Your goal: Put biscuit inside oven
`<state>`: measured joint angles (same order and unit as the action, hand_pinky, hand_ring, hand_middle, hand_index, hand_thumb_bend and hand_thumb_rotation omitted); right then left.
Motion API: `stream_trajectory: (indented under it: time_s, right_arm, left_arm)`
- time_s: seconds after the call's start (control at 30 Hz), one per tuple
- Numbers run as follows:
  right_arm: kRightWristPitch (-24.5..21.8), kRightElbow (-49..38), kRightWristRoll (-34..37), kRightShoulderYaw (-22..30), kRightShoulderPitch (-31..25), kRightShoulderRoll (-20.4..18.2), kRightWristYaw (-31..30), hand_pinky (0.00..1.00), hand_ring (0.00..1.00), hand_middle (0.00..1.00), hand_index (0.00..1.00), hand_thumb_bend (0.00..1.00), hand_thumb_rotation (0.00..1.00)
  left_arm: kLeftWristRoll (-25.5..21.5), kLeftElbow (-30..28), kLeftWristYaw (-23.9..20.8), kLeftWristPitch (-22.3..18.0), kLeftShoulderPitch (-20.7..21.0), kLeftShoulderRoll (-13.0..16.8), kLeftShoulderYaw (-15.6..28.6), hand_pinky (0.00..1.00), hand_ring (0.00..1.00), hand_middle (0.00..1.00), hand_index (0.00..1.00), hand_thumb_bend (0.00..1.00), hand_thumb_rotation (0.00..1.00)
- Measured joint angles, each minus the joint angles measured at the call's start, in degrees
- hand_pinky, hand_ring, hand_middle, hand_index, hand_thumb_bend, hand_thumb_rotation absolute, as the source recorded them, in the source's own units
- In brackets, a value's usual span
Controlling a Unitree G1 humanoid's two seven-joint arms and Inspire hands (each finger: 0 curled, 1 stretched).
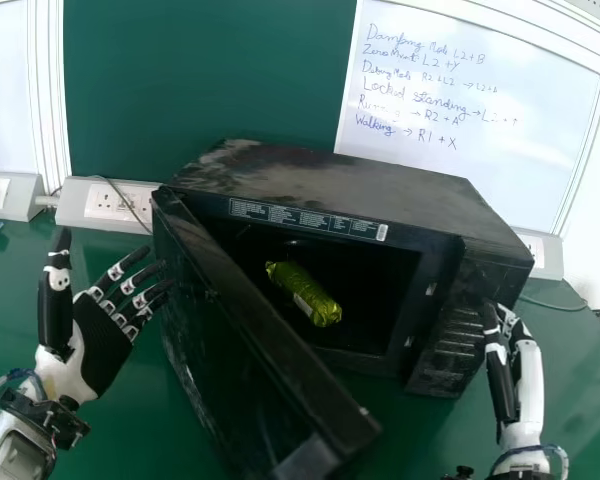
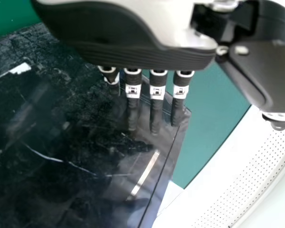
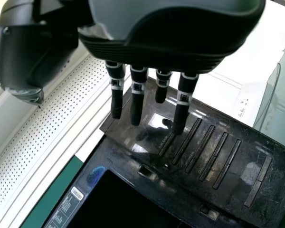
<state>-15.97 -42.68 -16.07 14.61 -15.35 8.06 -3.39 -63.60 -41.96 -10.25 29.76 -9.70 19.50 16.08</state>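
Observation:
A black oven (image 1: 360, 190) stands on the green table with its door (image 1: 260, 330) swung open toward the robot. The biscuit in a shiny yellow-green wrapper (image 1: 303, 294) lies inside the cavity. My left hand (image 1: 105, 335) is open at the door's outer side, fingers spread; in the left wrist view the same hand (image 2: 156, 92) has straight fingers over the door's dark panel (image 2: 76, 142). At the oven's right front, my right hand (image 1: 515, 360) is beside the slotted control side; in the right wrist view this hand (image 3: 137, 95) is open, fingers straight over the slotted panel (image 3: 199, 152).
The green table (image 1: 400, 440) runs around the oven. Behind stand a green board (image 1: 210, 80) and a whiteboard with writing (image 1: 480, 100). A wall socket (image 1: 120, 203) with a cable is at the back left, near the door's hinge.

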Motion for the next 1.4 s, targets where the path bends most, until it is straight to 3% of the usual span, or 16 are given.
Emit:
stream_trajectory:
  time_s: [0.27,0.47,0.67,0.87,1.3,1.4]
  right_arm:
    - [0.0,0.0,0.3,0.8,-0.1,0.0,0.0,0.67,0.79,0.83,0.83,0.8,0.63]
    - [-0.4,0.0,0.2,1.1,-0.1,0.1,0.1,0.61,0.78,0.83,0.83,0.8,0.63]
    - [-0.7,-0.2,0.2,1.2,-0.2,0.4,0.1,0.6,0.77,0.83,0.83,0.81,0.63]
    - [-1.0,-1.0,-0.1,1.2,-0.5,0.5,0.1,0.61,0.77,0.83,0.83,0.82,0.64]
    - [-1.7,-1.6,-0.3,1.0,-1.2,0.6,0.1,0.6,0.77,0.83,0.82,0.81,0.63]
    - [-1.7,-1.6,-0.3,1.0,-1.3,0.6,0.1,0.6,0.77,0.83,0.83,0.81,0.63]
  left_arm:
    - [0.1,0.0,0.0,0.2,0.5,0.1,-0.1,0.85,0.77,0.76,0.8,0.52,0.3]
    - [3.3,0.8,0.8,0.9,2.4,0.5,-2.1,0.85,0.78,0.75,0.77,0.51,0.27]
    - [4.8,3.5,3.2,1.3,4.7,0.4,-3.7,0.85,0.79,0.77,0.79,0.48,0.22]
    - [10.7,7.2,8.0,1.0,7.9,0.3,-6.3,0.79,0.75,0.74,0.73,0.5,0.22]
    - [16.8,13.5,10.2,2.1,13.7,-4.7,-9.3,0.77,0.74,0.74,0.75,0.64,0.18]
    - [17.5,14.9,10.3,3.3,14.8,-5.7,-9.9,0.77,0.74,0.74,0.77,0.6,0.16]
